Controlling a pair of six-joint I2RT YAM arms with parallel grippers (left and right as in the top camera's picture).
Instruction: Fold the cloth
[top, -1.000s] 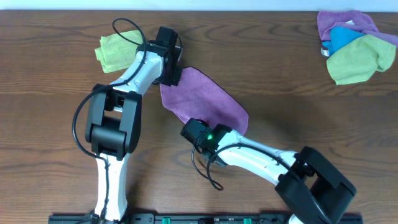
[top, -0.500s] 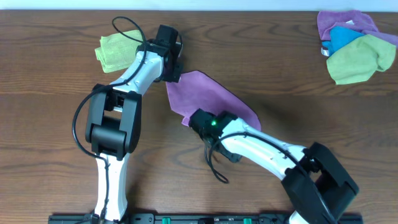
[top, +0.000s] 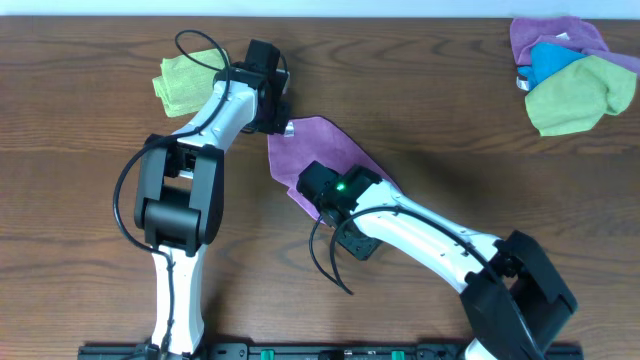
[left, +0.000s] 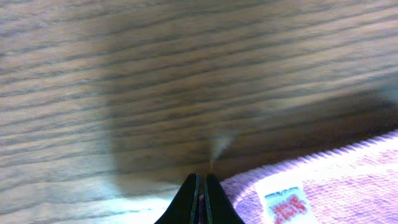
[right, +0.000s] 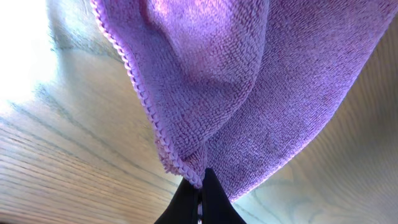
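At the left of the table (top: 80, 200) a lime-green cloth (top: 180, 82) lay bunched. Just right of it, the left gripper (left: 200, 184) was pinched shut on the far corner of the cloth (top: 325, 150), beside its white tag (left: 286, 202) (the same hold as a second earlier). Toward the middle, the right gripper (right: 200, 179) was clamped tight on the near hem. It had carried that hem up and inward since a second before, so the cloth looked narrower and hung in soft folds. A pile of cloths (top: 572, 70) sat at the far right.
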